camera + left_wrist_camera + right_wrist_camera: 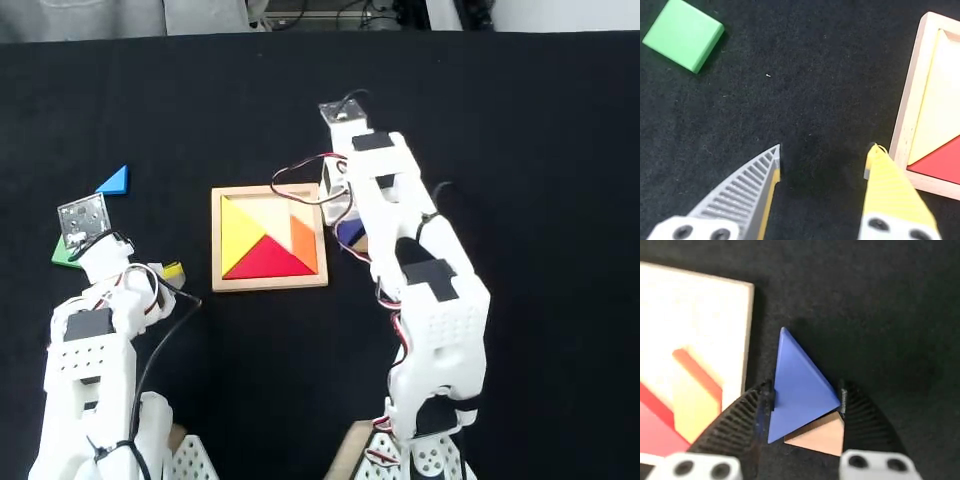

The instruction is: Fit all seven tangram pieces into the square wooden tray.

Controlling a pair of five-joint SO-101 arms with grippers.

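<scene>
A: R side first. What's in the fingers?
B: Right gripper (805,392) is clamped on the blue triangle (801,382), one finger on each of two edges, tip pointing fwd. A tan piece (821,437) peeks out from under its rear edge; can't tell if they touch.
A: And the tray?
B: Tray (748,330) wall is just beside the triangle's tip. Inside, an orange piece (692,405) and a red triangle (655,435) sit near that wall. The pale area beyond is prob. bare floor. From above, a yellow triangle (237,237) fills the side away from this arm.
A: L arm?
B: Left gripper (826,150) is spread wide w/ nothing betw. the fingers, over black cloth (790,90), tray rim just beside the yellow finger. Green piece (684,34) lies well apart from it; light-blue triangle (115,181) is out on that side too.
A: So step = get blue into the gap. Tips?
B: Imo, lift straight up first so the tan piece isn't dragged along. Clear the wall w/ margin, then turn the wrist till the triangle's edges run parallel w/ the orange piece & rim. Lower it flat, else a corner rides up on a neighbour. The grip is on slanted edges, so it could squirt out. Go slow and open only once it's seated.
A: Progress?
B: Approx 3 of 7 in, four outside.
</scene>
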